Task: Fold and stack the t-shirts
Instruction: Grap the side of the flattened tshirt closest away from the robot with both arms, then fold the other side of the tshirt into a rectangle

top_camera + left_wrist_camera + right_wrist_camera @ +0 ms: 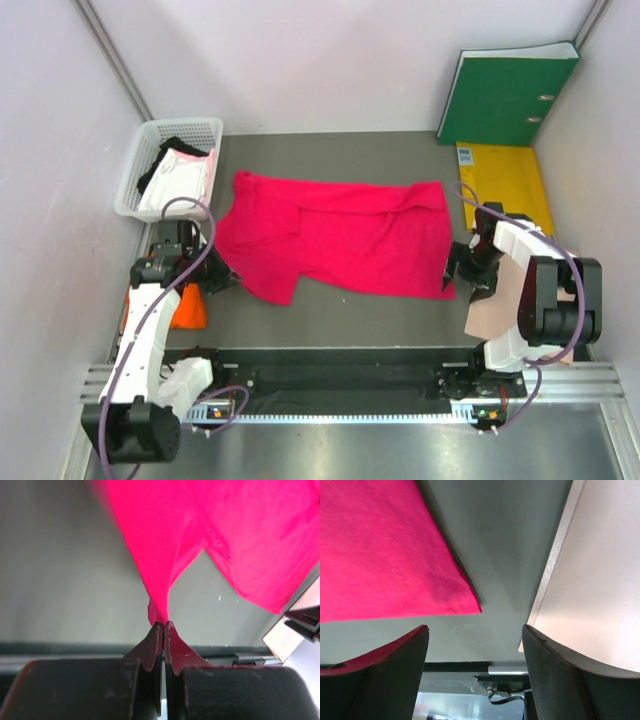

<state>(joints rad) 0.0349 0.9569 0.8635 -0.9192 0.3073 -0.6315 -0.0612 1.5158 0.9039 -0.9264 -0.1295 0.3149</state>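
The magenta-red t-shirt [335, 232] lies spread across the middle of the table. My left gripper [212, 280] is shut on a pinch of its near left edge, seen in the left wrist view [164, 623] with the cloth [210, 525] stretched up from the tips. My right gripper [452, 270] is open and empty at the shirt's near right corner [470, 607], just past the cloth. The folded orange shirt [188, 308] lies by the left arm. Whitish-pink and black garments [178, 175] sit in the basket.
A white basket [150, 135] stands at the back left. A green folder [505, 90] and a yellow folder [500, 175] are at the back right. A tan paper sheet [495, 315] lies under the right arm; it also shows in the right wrist view [600, 580].
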